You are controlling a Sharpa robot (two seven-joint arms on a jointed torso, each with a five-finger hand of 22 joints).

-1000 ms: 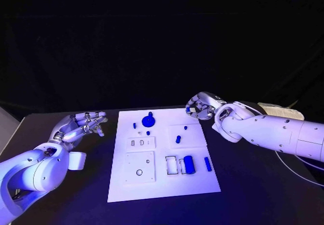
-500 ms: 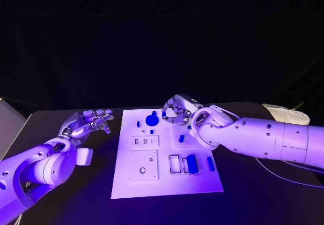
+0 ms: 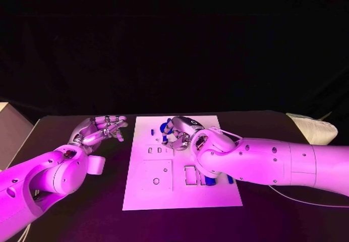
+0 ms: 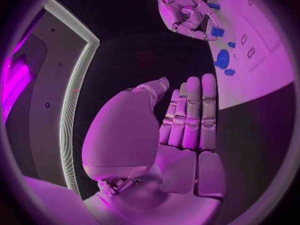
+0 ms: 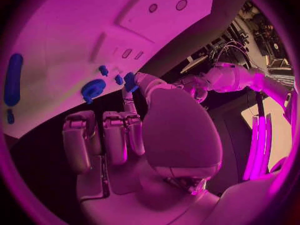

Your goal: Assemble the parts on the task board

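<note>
Since one second ago, the right hand (image 3: 180, 134) has crossed from the far right corner of the board (image 3: 182, 199) to its far middle. It is now over the place where the round part was seen in the head view. The left hand (image 3: 102, 129) stays just beside the board's left edge, off the plate.

One board and two hands are visible. In the right wrist view I count six blue parts, five on the board and one held in the right hand:
- one long part (image 5: 12, 80)
- one tiny part (image 5: 9, 116) near it
- one round part (image 5: 92, 90)
- two small parts (image 5: 103, 70)
- one more piece (image 5: 129, 80) at the tip of the right thumb

In the head view fewer can be counted. One small part (image 3: 152, 132) lies left of the right hand, and two blue parts (image 3: 208, 180) near the right edge are half covered by the right arm.

The left hand holds nothing. Its fingers (image 4: 190, 115) are straight and side by side in the left wrist view, and a little spread in the head view.

The right hand has its fingers (image 5: 103, 135) curled in, and the thumb reaches out to the board. The thumb tip is at the blue piece, and the piece is held in the hand. The left wrist view also shows blue at the right hand's fingertips.

The board also has two small slots (image 3: 153, 149) and two round holes (image 3: 156, 180).
</note>
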